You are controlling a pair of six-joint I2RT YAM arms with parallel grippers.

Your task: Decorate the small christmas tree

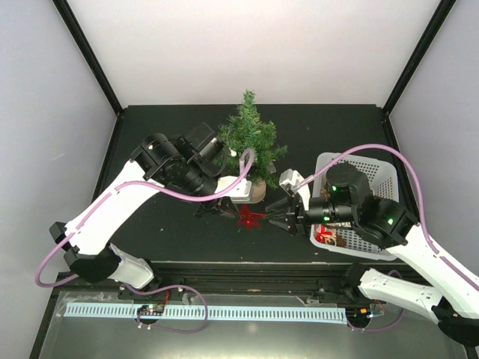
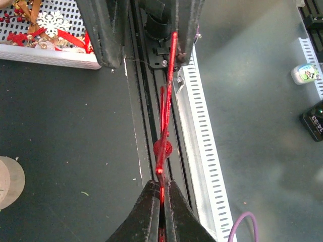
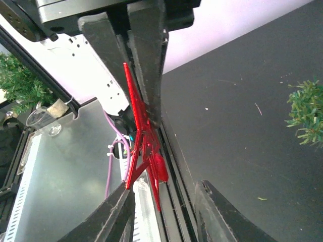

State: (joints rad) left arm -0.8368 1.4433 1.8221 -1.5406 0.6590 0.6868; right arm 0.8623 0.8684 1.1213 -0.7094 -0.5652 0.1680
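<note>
Left wrist view: the left claw (image 2: 161,187) is clamped on a thin red star (image 2: 163,148), seen edge-on.
In the right wrist view, the right claw (image 3: 162,199) has its fingers apart, with the star's lower tip between them, beside one fingertip. From above, both claws meet just in front of the small christmas tree (image 1: 248,142), which stands upright on the dark worktop (image 1: 165,224). A white basket (image 1: 378,170) of ornaments sits near the tree, on its right.

Your left arm (image 1: 112,198) angled in from the left, left gripper (image 2: 161,190) pinched tight on a red star (image 2: 167,101), your right arm (image 1: 419,247) angled in from the right, right gripper (image 3: 164,189) facing it tip to tip, fingers partly open.
</note>
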